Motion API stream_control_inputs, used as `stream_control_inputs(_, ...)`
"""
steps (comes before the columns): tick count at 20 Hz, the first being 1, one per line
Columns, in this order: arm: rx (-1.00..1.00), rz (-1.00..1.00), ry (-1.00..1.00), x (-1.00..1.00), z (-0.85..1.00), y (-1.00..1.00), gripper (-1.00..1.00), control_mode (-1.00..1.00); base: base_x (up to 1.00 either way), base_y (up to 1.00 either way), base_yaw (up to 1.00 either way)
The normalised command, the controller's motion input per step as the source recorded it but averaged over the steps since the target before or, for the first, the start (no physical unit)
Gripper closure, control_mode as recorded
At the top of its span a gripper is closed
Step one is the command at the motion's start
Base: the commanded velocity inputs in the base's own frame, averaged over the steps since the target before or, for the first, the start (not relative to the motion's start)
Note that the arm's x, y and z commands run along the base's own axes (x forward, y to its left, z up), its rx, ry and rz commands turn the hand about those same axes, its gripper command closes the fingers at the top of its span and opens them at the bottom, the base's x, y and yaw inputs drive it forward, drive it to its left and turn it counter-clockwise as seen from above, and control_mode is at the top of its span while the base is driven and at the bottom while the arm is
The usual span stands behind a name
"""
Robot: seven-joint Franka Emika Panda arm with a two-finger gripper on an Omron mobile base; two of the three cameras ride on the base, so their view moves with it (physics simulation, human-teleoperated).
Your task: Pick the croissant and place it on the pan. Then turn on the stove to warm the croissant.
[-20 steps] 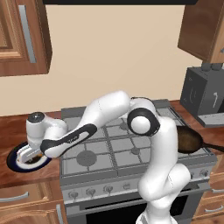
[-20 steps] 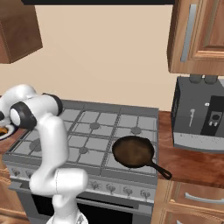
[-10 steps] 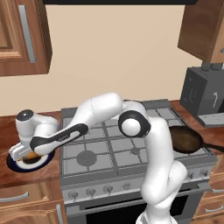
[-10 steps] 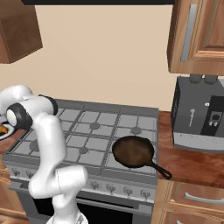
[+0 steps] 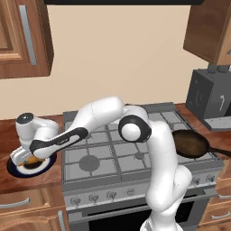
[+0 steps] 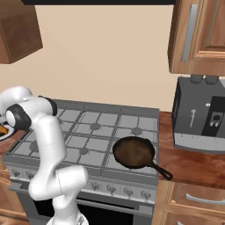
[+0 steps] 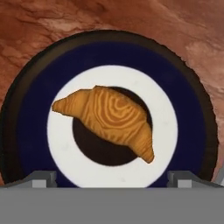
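The golden croissant point(image 7: 109, 120) lies across the dark centre of a blue-rimmed plate point(image 7: 30, 127). My gripper point(image 7: 112, 180) hangs over the plate, open, off to one side of the croissant, with nothing between the fingertips. In the left base view the hand point(image 5: 28, 155) hovers just over the plate point(image 5: 18, 171) on the counter left of the stove point(image 5: 113, 153). The dark pan point(image 5: 190, 143) rests on the stove's front right burner, handle pointing right; in the right base view the pan point(image 6: 134, 151) is empty.
A row of knobs point(image 5: 108, 195) runs along the stove's front. A grey appliance point(image 6: 200, 116) stands on the right counter. Wooden cabinets point(image 5: 22, 36) hang above both sides. My arm stretches low across the stove's left burners.
The arm has swung further left, and the hand still sits low over the plate. The gripper has stayed open. Pan and croissant have not moved.
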Motion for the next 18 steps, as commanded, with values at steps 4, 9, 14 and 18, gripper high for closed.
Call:
stream_control_inputs(4, 0.00, 0.17, 0.00, 0.10, -0.25, -0.05, -1.00, -1.00, 0.00, 0.00, 0.00)
stream_control_inputs(9, 0.00, 0.18, 0.00, 0.14, -0.14, -0.08, -1.00, -1.00, 0.00, 0.00, 0.00)
stream_control_inputs(14, 0.00, 0.11, 0.00, 0.32, -0.05, -0.04, -1.00, -1.00, 0.00, 0.00, 0.00)
stream_control_inputs(18, 0.00, 0.00, 0.00, 0.35, -0.11, 0.00, -1.00, -1.00, 0.00, 0.00, 0.00)
